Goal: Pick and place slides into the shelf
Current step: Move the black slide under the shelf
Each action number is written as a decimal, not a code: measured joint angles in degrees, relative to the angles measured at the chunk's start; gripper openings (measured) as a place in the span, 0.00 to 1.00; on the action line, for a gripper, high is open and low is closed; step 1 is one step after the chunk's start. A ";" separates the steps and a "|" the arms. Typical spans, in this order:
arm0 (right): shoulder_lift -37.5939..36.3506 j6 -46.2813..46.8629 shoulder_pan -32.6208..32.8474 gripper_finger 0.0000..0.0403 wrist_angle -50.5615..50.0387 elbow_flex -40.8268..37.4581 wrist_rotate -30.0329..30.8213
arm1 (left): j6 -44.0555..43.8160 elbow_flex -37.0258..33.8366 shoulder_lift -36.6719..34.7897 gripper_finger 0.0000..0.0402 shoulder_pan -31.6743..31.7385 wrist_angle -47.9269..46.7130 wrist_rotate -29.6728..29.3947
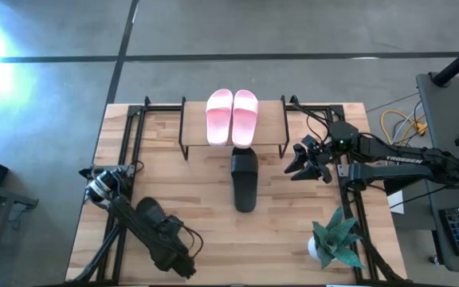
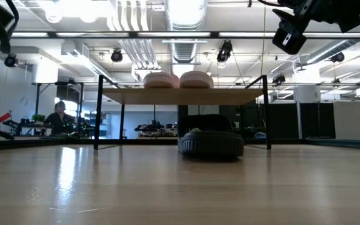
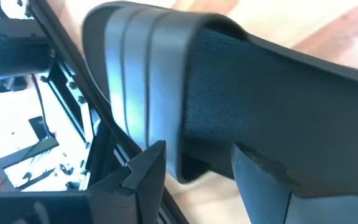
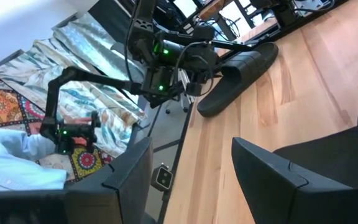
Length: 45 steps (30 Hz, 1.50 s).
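Two light pink slides (image 1: 231,115) lie side by side on top of the shelf (image 1: 273,121), and they also show on its plank in the low view (image 2: 177,80). One black slide (image 1: 245,179) rests flat on the table, its far end under the shelf (image 2: 180,95). The other black slide (image 1: 146,209) lies near the table's left near corner. My left gripper (image 3: 197,177) is part open above this slide (image 3: 241,93); whether they touch, I cannot tell. My right gripper (image 1: 303,163) is open and raised beside the shelf's right end.
A small potted plant (image 1: 337,239) stands near the table's right near corner. Black frame rails run along the table's left (image 1: 126,143) and right (image 1: 345,199) sides. Bare wood lies between the two black slides. A person (image 2: 58,115) sits far behind the table.
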 joint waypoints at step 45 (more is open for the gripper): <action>-0.02 -0.51 -0.01 0.52 -4.13 -0.02 0.12 | 61.38 4.26 -2.77 0.01 24.79 11.73 -52.99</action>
